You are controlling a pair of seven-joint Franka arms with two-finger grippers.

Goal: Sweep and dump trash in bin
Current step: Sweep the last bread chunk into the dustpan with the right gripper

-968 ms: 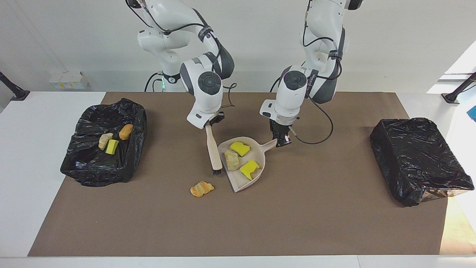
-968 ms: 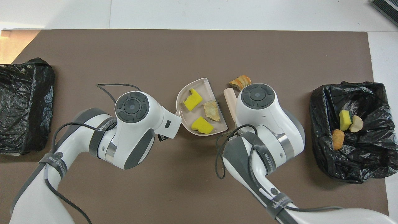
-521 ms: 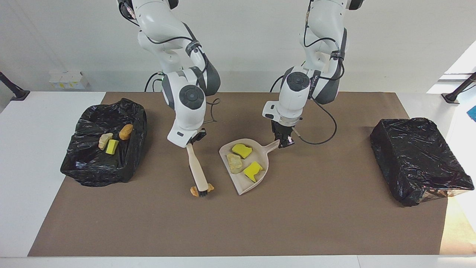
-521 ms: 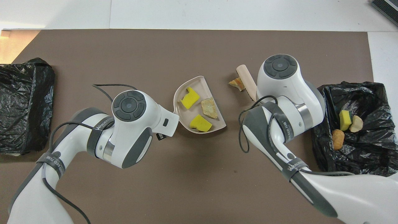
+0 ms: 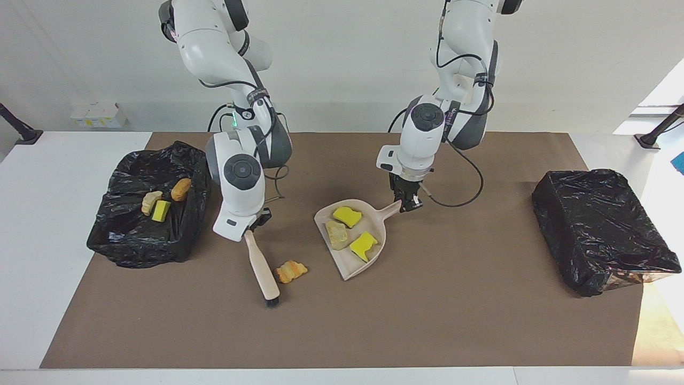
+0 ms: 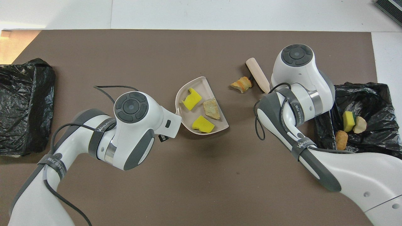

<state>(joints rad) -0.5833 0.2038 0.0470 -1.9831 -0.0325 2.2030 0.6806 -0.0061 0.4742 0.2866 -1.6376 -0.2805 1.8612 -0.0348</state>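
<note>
Jaws clenched on both arms: the right gripper (image 5: 255, 223) grasps the handle of the beige brush with black bristles (image 5: 262, 270), and the left gripper (image 5: 407, 202) grasps the handle of the beige plastic dustpan (image 5: 374, 224). Two yellow sponge chunks (image 5: 347, 216) and a pale beige rock-like lump (image 5: 337, 234) lie in the pan. An orange rock-like lump (image 5: 290, 271) sits on the brown-covered bench (image 5: 427, 321), between brush and pan. Three more scraps rest in the open black-bagged bin (image 5: 128, 240) at the right arm's end. Sweeping looks to be the step in hand; next the bristles should push this last lump toward the pan's open edge, then the pan goes to the bin.
</note>
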